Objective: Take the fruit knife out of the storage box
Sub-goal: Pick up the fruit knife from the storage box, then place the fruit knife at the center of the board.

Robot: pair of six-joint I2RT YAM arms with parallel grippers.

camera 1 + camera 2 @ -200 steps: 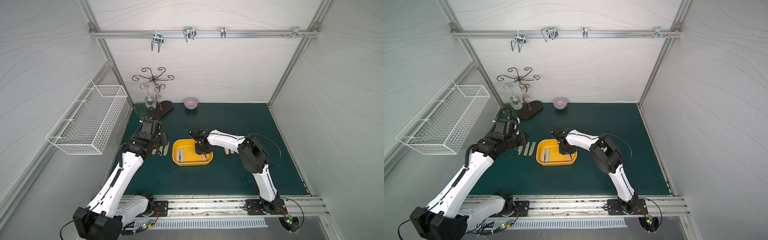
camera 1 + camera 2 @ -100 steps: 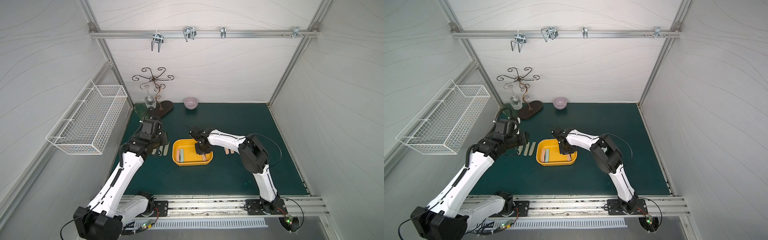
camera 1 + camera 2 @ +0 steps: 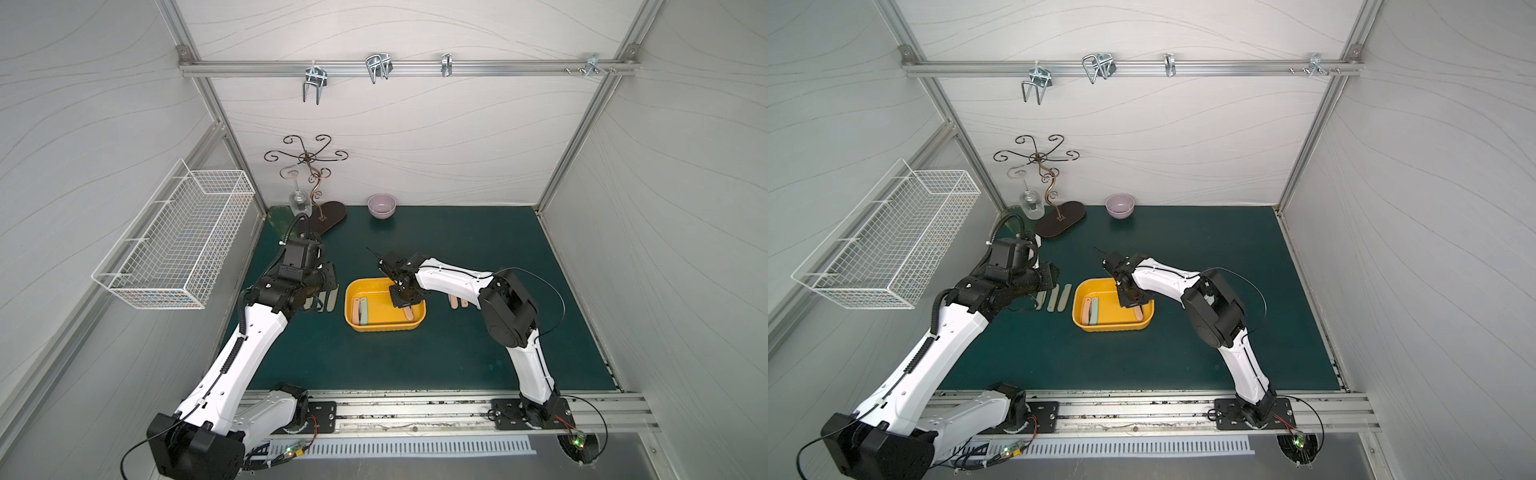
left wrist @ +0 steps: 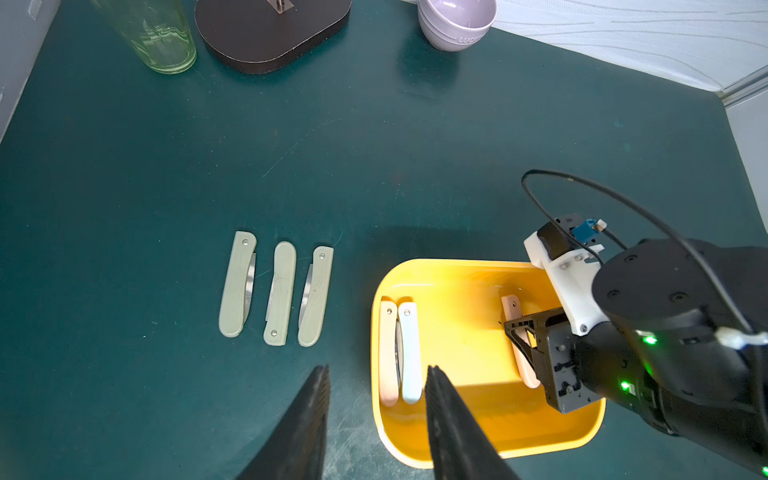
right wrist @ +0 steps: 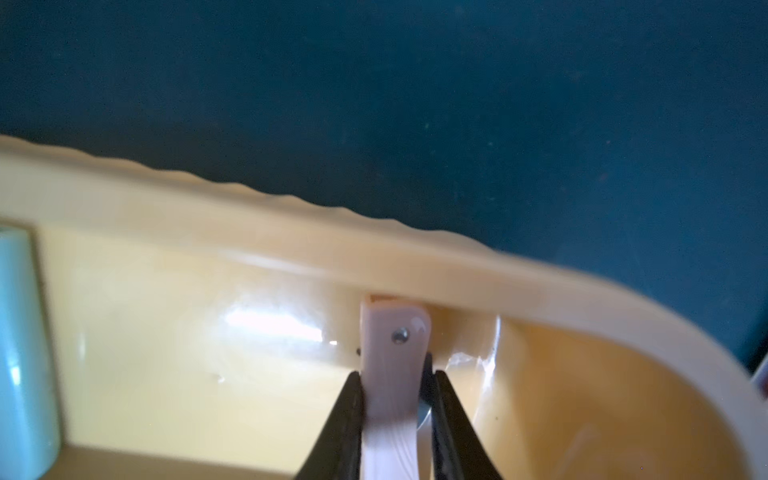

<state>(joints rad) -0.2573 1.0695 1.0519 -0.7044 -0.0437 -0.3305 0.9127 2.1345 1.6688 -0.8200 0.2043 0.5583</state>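
The yellow storage box (image 3: 382, 326) sits near the middle of the green worktop (image 3: 478, 232). The right claw (image 3: 405, 297) reaches down into the box's 3 o'clock side. In the right wrist view its jaws are narrow, pressed on both flanks of a pink folding fruit knife (image 5: 392, 374). The knife's riveted end lies close against the box's inner wall, just under the rim. The knife is thus inside the box, and its other end shows below the claw at 6 o'clock in both top views (image 3: 1138, 316).

Along the box's 9 o'clock wall, a second pink knife (image 4: 387, 353) and a pale blue knife (image 4: 410, 353) lie side by side, touching.

The left claw (image 4: 376, 370) hangs high over the worktop, outside the box's 9 o'clock rim, with its jaws moderately parted and nothing between them.

On the worktop at the box's 9 o'clock, three green folding knives (image 4: 280, 293) lie in a row, parallel and just apart. At its 3 o'clock, two more pink knives (image 3: 457, 301) lie partly hidden by the right arm.

By the back wall at 12 o'clock stands a lilac bowl (image 3: 381, 205). At 11 o'clock is a dark-based scrolled metal rack (image 3: 328, 214) with a wine glass (image 3: 298, 199) hanging upside down from it.
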